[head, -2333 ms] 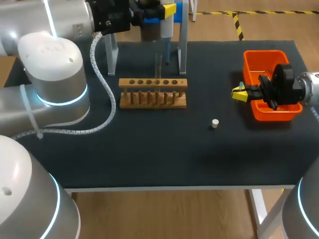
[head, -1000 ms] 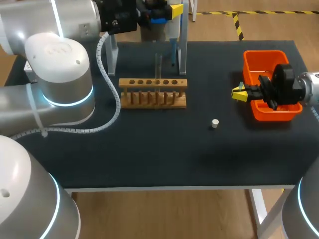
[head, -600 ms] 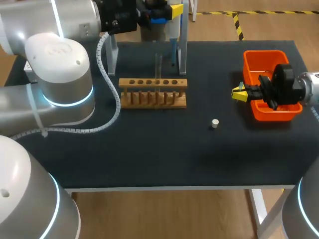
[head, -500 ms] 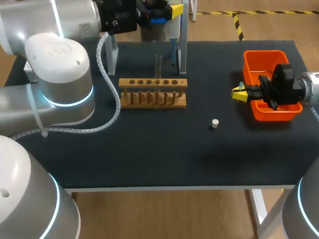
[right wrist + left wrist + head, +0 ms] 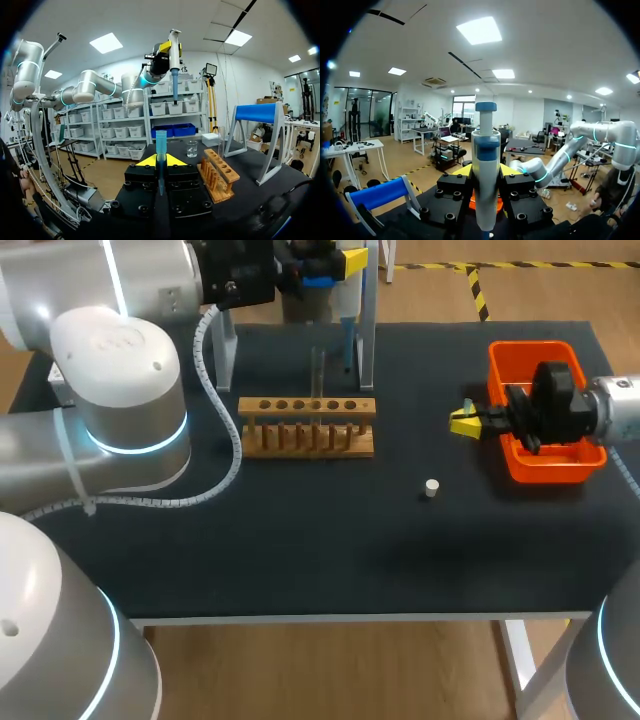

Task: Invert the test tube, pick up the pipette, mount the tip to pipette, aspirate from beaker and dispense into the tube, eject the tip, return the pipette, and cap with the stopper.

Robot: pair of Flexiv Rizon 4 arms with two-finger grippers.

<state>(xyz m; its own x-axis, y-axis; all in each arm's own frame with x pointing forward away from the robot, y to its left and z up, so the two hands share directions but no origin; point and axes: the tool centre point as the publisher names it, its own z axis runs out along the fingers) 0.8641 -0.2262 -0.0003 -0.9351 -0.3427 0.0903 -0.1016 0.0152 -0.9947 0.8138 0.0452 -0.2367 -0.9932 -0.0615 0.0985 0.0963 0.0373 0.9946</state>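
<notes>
Blue plastic shows in both grippers. The left gripper [image 5: 485, 174] is clamped on the pipette [image 5: 485, 165] and holds it upright, high over the back of the table [image 5: 300, 550], near the stand [image 5: 367, 335]. The right gripper [image 5: 160, 162] pinches a blue tip [image 5: 160, 147] between its fingers, and it hangs just beside the orange bin [image 5: 523, 352], on the side toward the wooden rack [image 5: 307, 426].

So I judge that picking up the pipette is done and mounting the tip is the step in hand; tip and pipette are well apart. The lower end of the pipette looks blue too from the right wrist, and I cannot tell what that part is.

The test tube [image 5: 317, 365] stands upright at the rack; which end is up I cannot tell. The beaker [image 5: 192, 148] stands beyond the rack. The white stopper [image 5: 431, 488] lies alone on the table, so capping is not done. Left to do, as I see it: mount, aspirate, dispense, eject, return, cap.
</notes>
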